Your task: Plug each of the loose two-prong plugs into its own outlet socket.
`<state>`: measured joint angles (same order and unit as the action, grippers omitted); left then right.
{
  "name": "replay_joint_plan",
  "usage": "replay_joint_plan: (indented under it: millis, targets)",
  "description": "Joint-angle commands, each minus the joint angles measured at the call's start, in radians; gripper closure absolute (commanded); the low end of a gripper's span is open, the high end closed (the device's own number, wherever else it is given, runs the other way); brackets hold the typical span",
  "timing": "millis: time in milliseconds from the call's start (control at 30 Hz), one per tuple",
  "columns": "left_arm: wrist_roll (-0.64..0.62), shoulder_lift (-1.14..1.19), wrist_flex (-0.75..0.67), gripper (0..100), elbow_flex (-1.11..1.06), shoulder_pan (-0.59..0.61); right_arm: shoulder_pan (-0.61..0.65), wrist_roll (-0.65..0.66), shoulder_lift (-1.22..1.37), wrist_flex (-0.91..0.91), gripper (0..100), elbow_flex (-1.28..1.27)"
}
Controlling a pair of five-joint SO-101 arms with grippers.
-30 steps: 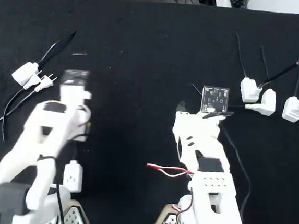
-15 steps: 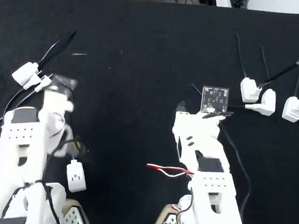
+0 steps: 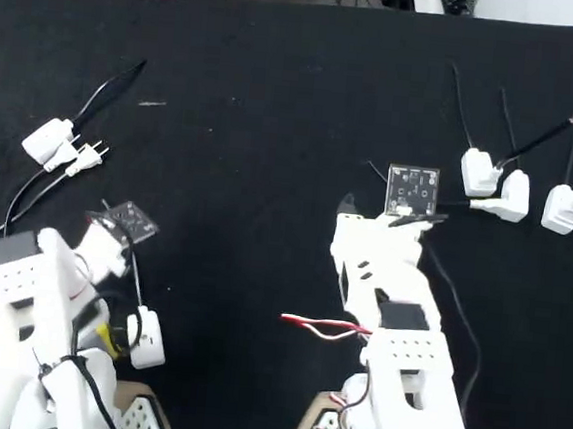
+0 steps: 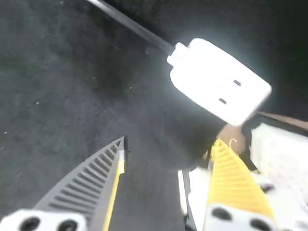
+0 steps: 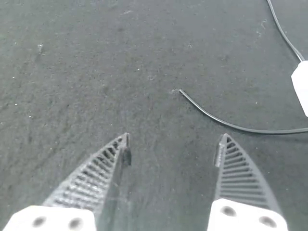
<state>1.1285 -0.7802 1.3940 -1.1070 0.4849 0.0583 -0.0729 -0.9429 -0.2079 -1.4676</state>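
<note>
black cloth covers your desk from edge to edge.

item one — your left gripper: jaws spread wide, nothing between them. a white outlet socket lies just ahead of the tips, its two slots facing up and a dark cord leaving one end. in the high view that socket sits at the near left of the desk, close by the left arm.

item two — your right gripper: jaws equally wide apart, empty, over bare cloth. a thin black cord curves just ahead of the tips.

item three: a loose two-prong plug at far left, prongs toward the desk's middle, just beside a white block.

item four: three white cord ends grouped at far right, the nearest one close to your right gripper. whether each is plug or socket, you cannot tell.
</note>
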Motion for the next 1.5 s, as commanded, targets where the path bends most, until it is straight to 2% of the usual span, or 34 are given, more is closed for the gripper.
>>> replay_joint_plan:
  millis: [0, 67, 167, 300, 367, 467, 533, 633, 733, 1033, 1167, 1333, 1467]
  targets:
    - [-0.114, -0.015, -0.224, 72, -0.133, -0.050, 0.014, 0.002, -0.030, 0.028, 73.4, 0.033]
    - [-0.192, -0.017, -0.259, 72, -0.156, -0.111, 0.014, 0.002, -0.028, 0.028, 73.4, 0.033]
    - [-0.331, -0.017, -0.241, 72, -0.131, -0.240, 0.014, 0.002, -0.027, 0.028, 73.4, 0.033]
    - [-0.520, -0.017, -0.153, 72, -0.041, -0.463, 0.014, 0.002, -0.025, 0.028, 73.4, 0.033]
    - [-0.628, -0.017, -0.183, 72, -0.015, -0.568, 0.015, 0.002, -0.025, 0.028, 73.4, 0.033]
    - [-0.796, -0.006, -0.359, 72, -0.030, -0.673, 0.015, 0.002, -0.025, 0.028, 73.4, 0.033]
    - [-0.885, -0.005, -0.539, 72, -0.081, -0.699, 0.015, 0.002, -0.025, 0.028, 73.4, 0.033]
    - [-0.964, -0.005, -0.770, 72, -0.147, -0.696, 0.015, 0.002, -0.025, 0.028, 73.4, 0.033]
    - [-1.022, -0.015, -0.870, 72, -0.139, -0.647, 0.015, 0.002, -0.025, 0.028, 73.4, 0.031]
    - [-1.036, -0.005, -0.942, 72, -0.050, -0.463, 0.015, 0.002, -0.025, 0.028, 73.4, 0.031]
    - [-1.036, -0.015, -0.888, 72, -0.024, -0.427, 0.015, 0.002, -0.025, 0.028, 73.4, 0.031]
    - [-1.020, -0.015, -0.652, 72, 0.021, -0.513, 0.015, 0.002, -0.025, 0.028, 73.4, 0.031]
    - [-0.876, -0.015, -0.516, 72, 0.022, -0.662, 0.015, 0.002, -0.025, 0.028, 73.4, 0.031]
